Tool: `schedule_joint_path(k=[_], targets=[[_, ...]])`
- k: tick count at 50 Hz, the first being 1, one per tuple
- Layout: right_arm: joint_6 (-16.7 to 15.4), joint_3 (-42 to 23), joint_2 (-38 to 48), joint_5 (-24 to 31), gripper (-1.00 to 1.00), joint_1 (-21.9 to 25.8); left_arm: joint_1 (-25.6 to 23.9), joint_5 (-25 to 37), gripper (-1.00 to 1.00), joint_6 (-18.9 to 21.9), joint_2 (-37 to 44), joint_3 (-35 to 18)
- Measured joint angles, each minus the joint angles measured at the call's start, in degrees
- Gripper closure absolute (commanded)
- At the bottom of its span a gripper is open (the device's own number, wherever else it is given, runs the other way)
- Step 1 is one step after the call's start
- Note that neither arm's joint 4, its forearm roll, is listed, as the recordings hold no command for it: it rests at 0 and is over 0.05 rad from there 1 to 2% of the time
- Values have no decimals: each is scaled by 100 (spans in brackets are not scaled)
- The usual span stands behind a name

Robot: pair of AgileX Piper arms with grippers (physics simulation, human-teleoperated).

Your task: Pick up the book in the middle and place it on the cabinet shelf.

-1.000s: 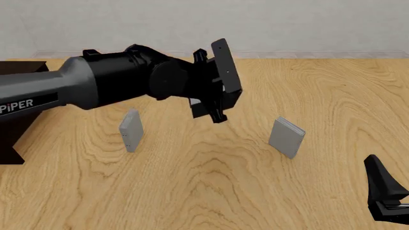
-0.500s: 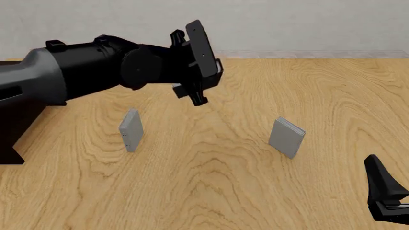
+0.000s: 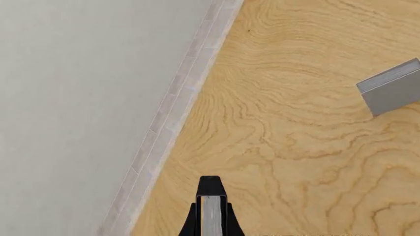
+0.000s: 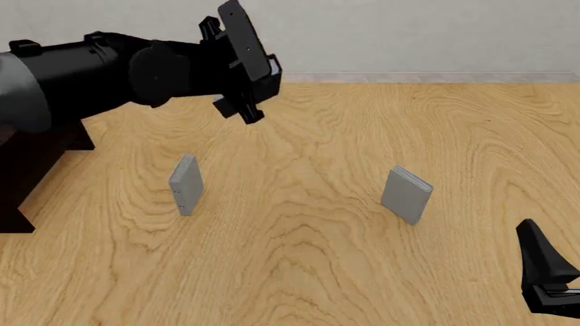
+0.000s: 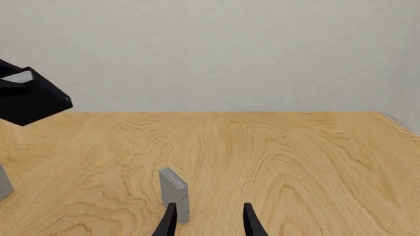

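My left gripper (image 4: 233, 80) is shut on the thick black book (image 4: 249, 37) and holds it in the air above the far left part of the table. In the left wrist view the book's white page edges (image 3: 211, 214) show between the black fingers. The dark cabinet shelf (image 4: 23, 176) stands at the left edge, partly hidden behind my left arm. My right gripper (image 4: 548, 275) is open and empty at the near right; its fingers (image 5: 169, 222) stand apart. The held book also shows in the right wrist view (image 5: 29, 96).
Two thin light-grey books stand upright on the wooden table, one left of the middle (image 4: 186, 185) and one right of the middle (image 4: 405, 194). The right one is ahead and to the left of my right gripper (image 5: 174, 194). A pale wall (image 4: 408, 34) runs along the table's far edge.
My left arm has carried the black book up and to the left, toward the cabinet. The right arm and the two grey books have not moved.
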Motion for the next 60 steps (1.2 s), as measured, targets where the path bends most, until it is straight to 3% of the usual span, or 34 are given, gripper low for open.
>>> schedule_joint_path(k=[22, 41, 60], targets=[[0, 0, 0, 0, -100, 1, 528, -36, 100, 52, -81, -127], [-1, 0, 0, 0, -100, 0, 1191, -322, 100, 388, -44, 7], [0, 0, 0, 0, -100, 0, 1489, -763, 100, 967, -682, 745]])
